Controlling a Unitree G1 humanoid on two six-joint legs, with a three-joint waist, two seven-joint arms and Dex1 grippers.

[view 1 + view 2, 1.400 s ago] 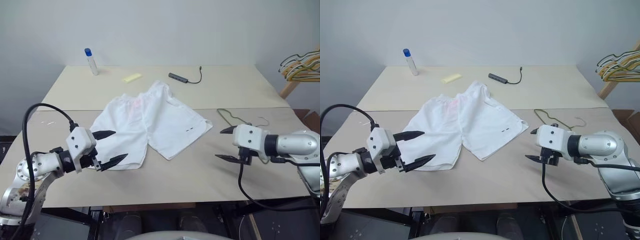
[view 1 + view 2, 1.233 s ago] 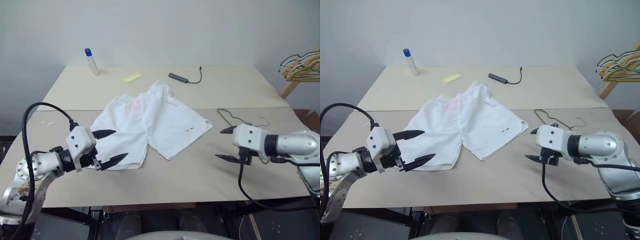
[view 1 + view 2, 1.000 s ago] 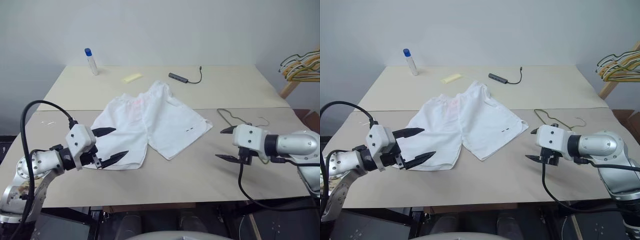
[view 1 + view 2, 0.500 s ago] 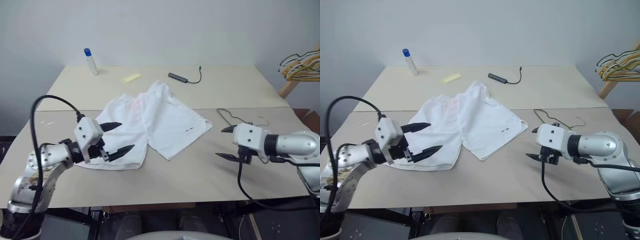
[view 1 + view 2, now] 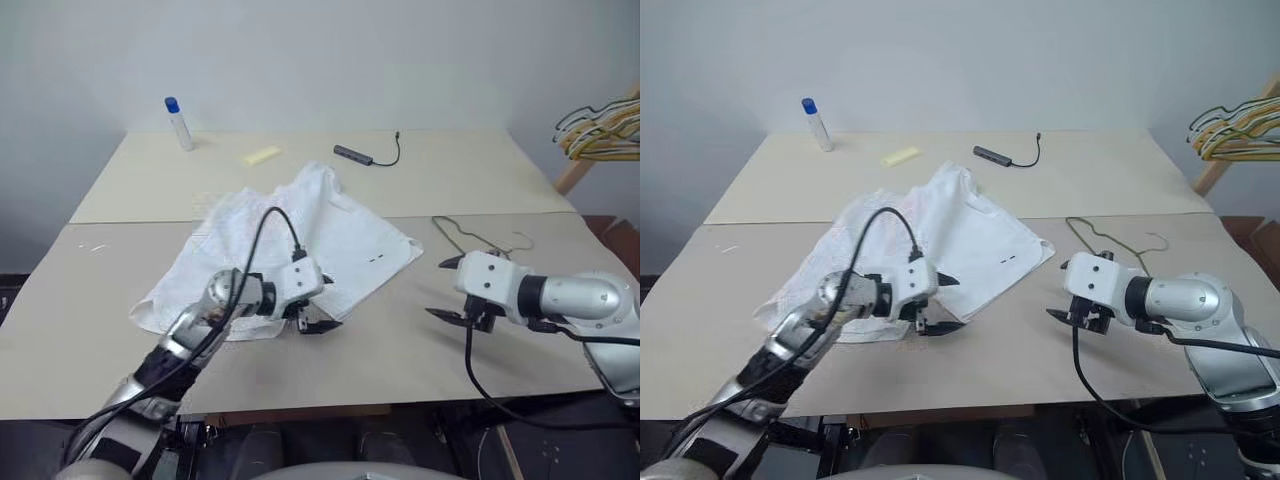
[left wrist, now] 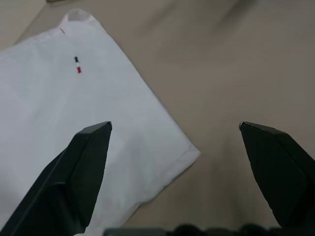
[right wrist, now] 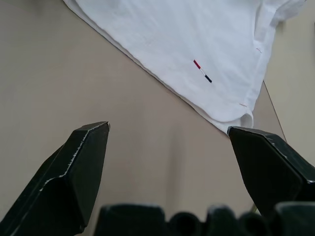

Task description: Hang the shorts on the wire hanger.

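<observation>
Left tool [image 5: 312, 308], jaws wide and empty, swung in from the table's near left to the shorts [image 5: 300, 235], whose near hem corner lay between its fingers. Right tool [image 5: 452, 290], also open and empty, held position; wire hanger [image 5: 470, 238] lay on the table just beyond it, so the shorts pickup appeared about to start.

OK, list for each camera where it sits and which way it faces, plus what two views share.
Left and right eye views: on the head, looking forward and down over the table; both arms show.
Left wrist view: along the open left gripper, at the shorts hem corner.
Right wrist view: along the open right gripper, at the other end of the same hem.
Shared: both wrist views show the shorts' small dark and red mark.
</observation>
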